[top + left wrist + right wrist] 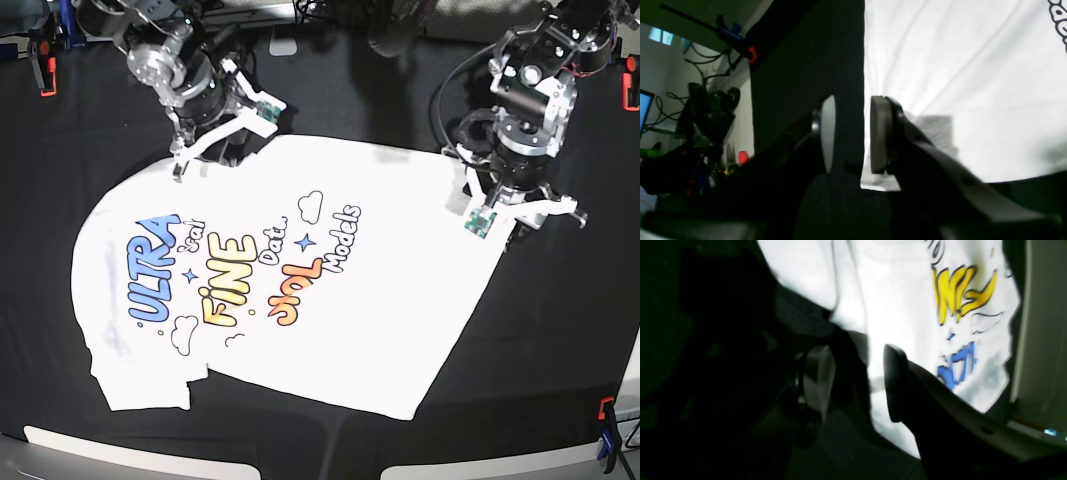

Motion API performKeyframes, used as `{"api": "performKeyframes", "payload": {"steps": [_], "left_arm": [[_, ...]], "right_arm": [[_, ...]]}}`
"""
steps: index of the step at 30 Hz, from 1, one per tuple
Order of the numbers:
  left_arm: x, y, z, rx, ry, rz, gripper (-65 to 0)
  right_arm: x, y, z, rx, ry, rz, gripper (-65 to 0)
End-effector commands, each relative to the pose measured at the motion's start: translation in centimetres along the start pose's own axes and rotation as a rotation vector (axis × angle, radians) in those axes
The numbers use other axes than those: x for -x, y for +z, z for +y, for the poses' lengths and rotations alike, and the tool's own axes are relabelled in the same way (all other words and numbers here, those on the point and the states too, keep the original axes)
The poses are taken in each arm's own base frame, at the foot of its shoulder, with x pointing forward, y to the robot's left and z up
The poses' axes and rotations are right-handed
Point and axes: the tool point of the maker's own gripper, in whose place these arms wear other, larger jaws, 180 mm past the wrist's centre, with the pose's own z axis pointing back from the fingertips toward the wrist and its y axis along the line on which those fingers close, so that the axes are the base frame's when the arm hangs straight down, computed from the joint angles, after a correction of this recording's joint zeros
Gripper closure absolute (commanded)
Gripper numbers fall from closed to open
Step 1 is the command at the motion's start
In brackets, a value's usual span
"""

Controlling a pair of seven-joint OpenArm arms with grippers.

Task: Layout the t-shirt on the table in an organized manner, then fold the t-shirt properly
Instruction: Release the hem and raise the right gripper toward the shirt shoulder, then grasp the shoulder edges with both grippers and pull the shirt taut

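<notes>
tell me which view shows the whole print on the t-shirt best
The base view: the t-shirt lies spread on the table, all words visible. The right wrist view shows only blurred yellow and blue letters; the left wrist view shows mostly plain white cloth.

The t-shirt [390, 330] under me is soft white cloth, matt, lightly creased, its printed words [225, 270] flat and ink-smooth. The table [560, 350] wears matt black cloth with a fine rough weave. My left gripper [850, 133] has smooth, dull grey pads [879, 133]; my right gripper [858, 383] looks like matt dark plastic.
</notes>
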Motion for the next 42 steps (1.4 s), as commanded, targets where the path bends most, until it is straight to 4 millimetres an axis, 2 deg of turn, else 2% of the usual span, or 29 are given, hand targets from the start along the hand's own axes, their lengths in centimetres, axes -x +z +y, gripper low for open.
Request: {"api": "performKeyframes", "payload": {"steps": [1,5,10,19,24,30,32,35,38,39,42], "left_arm": [[-1.2,0.1,1.1,-0.033,-0.005,-0.047,-16.6],[-1.2,0.1,1.1,-0.033,-0.005,-0.047,-16.6],[-1.2,0.1,1.1,-0.034,-0.006,-0.047,-16.6],[-1.2,0.1,1.1,-0.036,-0.008,-0.047,-16.6],[-1.2,0.1,1.1,-0.035,-0.007,-0.047,-16.6],[-1.2,0.1,1.1,-0.035,-0.007,-0.047,-16.6],[-1.2,0.1,1.1,-0.036,-0.007,-0.048,-16.6],[-1.2,0.1,1.1,-0.035,-0.007,-0.047,-16.6],[-1.2,0.1,1.1,-0.035,-0.007,-0.047,-16.6],[-1.2,0.1,1.1,-0.035,-0.007,-0.047,-16.6],[-1.2,0.1,1.1,-0.035,-0.008,-0.046,-16.6]], "right_arm": [[-0.3,-0.2,-1.5,0.048,0.003,-0.01,-25.2],[-0.2,-1.4,-3.3,0.093,0.002,0.007,-25.2],[0.2,-1.6,-5.7,0.157,-0.006,0.045,-25.2],[2.5,-1.0,-5.6,0.154,-0.003,0.159,-25.2],[3.0,0.3,-5.9,0.159,0.034,0.15,-25.2],[2.6,0.1,-5.2,0.118,-0.007,0.122,-25.1],[1.9,0.0,-4.6,0.087,-0.036,0.082,-21.6],[0.9,-0.1,-4.1,0.063,-0.068,0.036,-11.1],[-0.3,-0.3,-4.0,0.068,-0.101,0.011,-6.5],[-0.7,-0.3,-4.0,0.074,-0.114,0.004,-1.6],[-0.9,-0.1,-3.3,0.061,-0.134,0.02,0.0]]}}
